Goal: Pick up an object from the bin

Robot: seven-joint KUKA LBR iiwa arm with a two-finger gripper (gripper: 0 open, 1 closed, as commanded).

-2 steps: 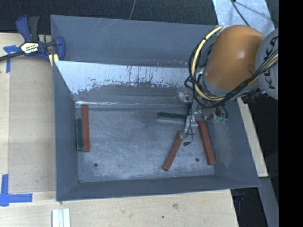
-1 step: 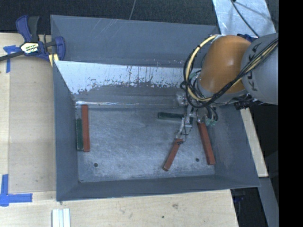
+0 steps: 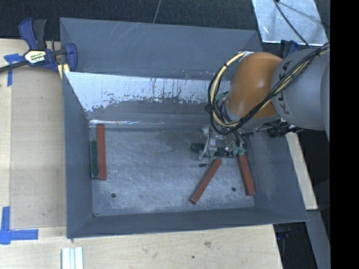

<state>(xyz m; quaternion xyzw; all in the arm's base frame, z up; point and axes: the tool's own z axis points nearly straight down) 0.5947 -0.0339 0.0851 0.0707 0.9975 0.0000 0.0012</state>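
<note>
The grey bin [image 3: 76, 178] shows dark scratches at twelve o'clock. The nine o'clock stick [image 3: 101, 150] is reddish-brown, the strip [image 3: 93, 161] beside it dark green. At four o'clock, the slanted stick [image 3: 205, 182] and steeper stick [image 3: 246, 176] are reddish-brown too.

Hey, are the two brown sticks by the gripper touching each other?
Apart. The camera view shows grey bin floor between the slanted stick and the right stick all along their visible lengths.

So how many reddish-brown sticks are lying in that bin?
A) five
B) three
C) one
B: there is a left stick on its own, a slanted stick by the gripper, and a right stick next to that.
</note>
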